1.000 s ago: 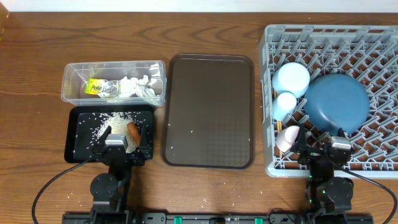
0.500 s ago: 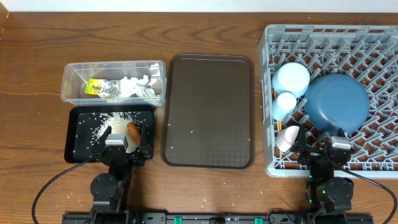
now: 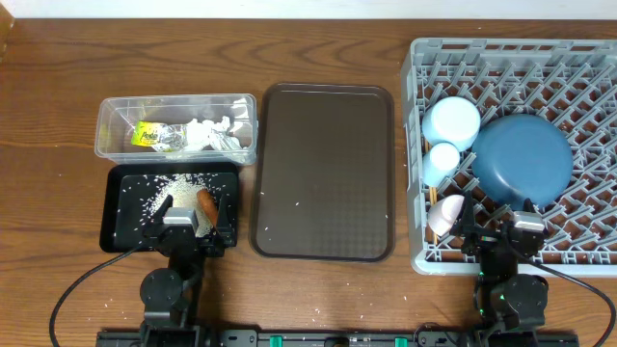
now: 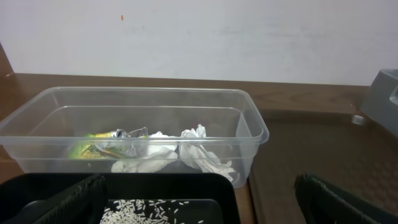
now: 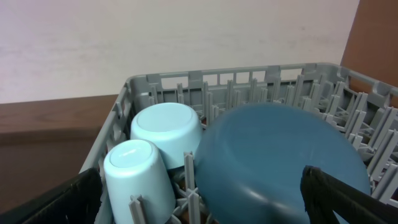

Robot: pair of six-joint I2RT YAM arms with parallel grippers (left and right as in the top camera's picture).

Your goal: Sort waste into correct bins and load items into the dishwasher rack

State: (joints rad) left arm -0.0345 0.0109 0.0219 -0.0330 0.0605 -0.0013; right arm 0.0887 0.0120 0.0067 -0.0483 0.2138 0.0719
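nothing has been moved since the earlier frame — the left end effector [image 3: 193,210] and the right end effector [image 3: 501,231] are seen with jaws spread wide, empty. the dark-blue plate [image 3: 521,159], bowl [image 3: 451,122], light-blue cup [image 3: 443,159] and pinkish cup [image 3: 443,214] are set in the dishwasher rack [image 3: 598,58]. tissue [image 3: 207,133] and wrapper [image 3: 149,135] are kept in the clear tub [image 3: 106,135] — carrot [image 3: 205,204] and rice [image 3: 154,198] in the black tray [image 3: 120,226].

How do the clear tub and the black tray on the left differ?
The clear tub has tall see-through walls; the black tray is shallow and opaque. The clear tub holds crumpled tissue and a yellow-green wrapper; the black tray holds rice grains and a carrot. Both are rectangular, with similar footprints, left of the brown tray.
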